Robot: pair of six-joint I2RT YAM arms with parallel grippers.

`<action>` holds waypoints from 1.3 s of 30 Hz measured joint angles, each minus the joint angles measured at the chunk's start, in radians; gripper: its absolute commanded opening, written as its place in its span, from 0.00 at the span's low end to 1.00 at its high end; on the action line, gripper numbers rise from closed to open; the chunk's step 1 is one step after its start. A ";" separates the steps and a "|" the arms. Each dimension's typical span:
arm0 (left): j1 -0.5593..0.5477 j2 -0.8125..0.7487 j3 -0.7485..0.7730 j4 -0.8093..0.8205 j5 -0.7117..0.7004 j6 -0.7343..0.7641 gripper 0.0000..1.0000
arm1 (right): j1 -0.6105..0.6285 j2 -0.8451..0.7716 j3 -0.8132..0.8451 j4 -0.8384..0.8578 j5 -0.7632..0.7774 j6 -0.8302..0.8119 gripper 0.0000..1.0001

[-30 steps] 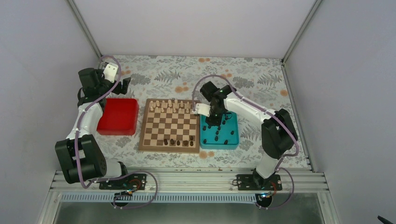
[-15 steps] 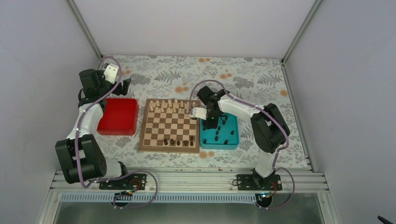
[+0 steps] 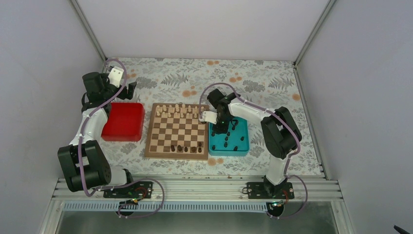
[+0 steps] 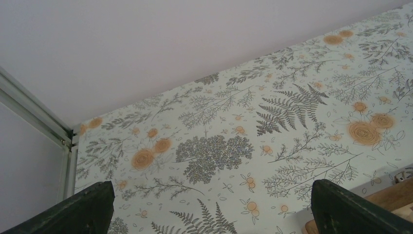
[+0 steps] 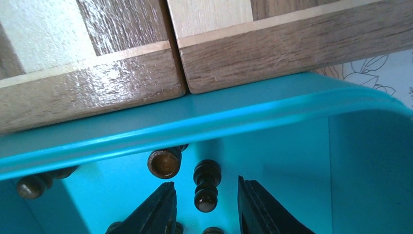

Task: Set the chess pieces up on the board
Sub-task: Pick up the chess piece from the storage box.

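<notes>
Right wrist: right gripper (image 5: 204,191) half-open astride lying dark pawn (image 5: 206,183); closing off-centre may squirt it away. Left gripper (image 4: 210,195) wide open.

In the teal tray (image 5: 302,161), slim gaps separate the right gripper (image 5: 205,204) from the lying chess piece (image 5: 206,178) between its jaws; a second piece (image 5: 164,163) and the tray wall (image 5: 146,134) block ahead.

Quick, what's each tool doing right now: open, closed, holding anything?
Left tool: open, empty.
Right tool: open, straddling a dark chess piece lying in the teal tray, not gripping it.
</notes>
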 measured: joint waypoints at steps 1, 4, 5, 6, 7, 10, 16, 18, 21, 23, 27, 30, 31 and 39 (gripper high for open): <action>0.000 0.000 0.000 0.000 0.000 0.000 1.00 | -0.001 0.003 -0.001 0.000 0.000 -0.001 0.34; 0.000 0.000 0.000 0.000 0.000 0.000 1.00 | -0.006 0.017 -0.001 0.002 0.000 -0.005 0.34; 0.000 0.000 0.000 0.000 0.000 0.000 1.00 | -0.006 0.021 -0.002 0.002 0.000 -0.007 0.33; 0.000 0.000 0.000 0.000 0.000 0.000 1.00 | -0.006 0.025 -0.002 0.002 0.000 -0.008 0.32; 0.000 0.001 0.000 0.000 0.000 0.000 1.00 | -0.006 0.029 -0.002 0.003 0.000 -0.010 0.31; 0.000 0.002 0.000 0.000 0.000 0.000 1.00 | -0.006 0.035 -0.003 0.004 0.000 -0.011 0.24; 0.000 0.003 0.000 0.000 0.000 0.000 1.00 | -0.006 0.036 -0.003 0.006 0.000 -0.014 0.15; 0.000 0.003 0.000 0.000 0.000 0.000 1.00 | -0.006 0.036 -0.003 0.005 0.003 -0.012 0.12; 0.000 0.003 0.000 0.000 0.000 0.000 1.00 | -0.006 0.036 -0.003 0.003 0.010 -0.011 0.08; 0.000 0.003 0.000 0.000 0.000 0.000 1.00 | -0.006 0.034 -0.003 0.000 0.015 -0.010 0.07; 0.000 0.003 0.000 0.000 0.000 0.000 1.00 | -0.006 0.020 0.008 -0.041 0.032 -0.009 0.06; 0.000 0.003 0.000 0.000 0.001 0.000 1.00 | -0.003 0.003 0.049 -0.082 0.045 -0.009 0.06; 0.000 0.003 0.000 0.000 0.001 0.000 1.00 | 0.003 -0.002 0.074 -0.099 0.047 -0.009 0.06; 0.000 0.003 0.000 0.000 0.001 0.000 1.00 | 0.091 -0.014 0.285 -0.181 0.064 -0.011 0.06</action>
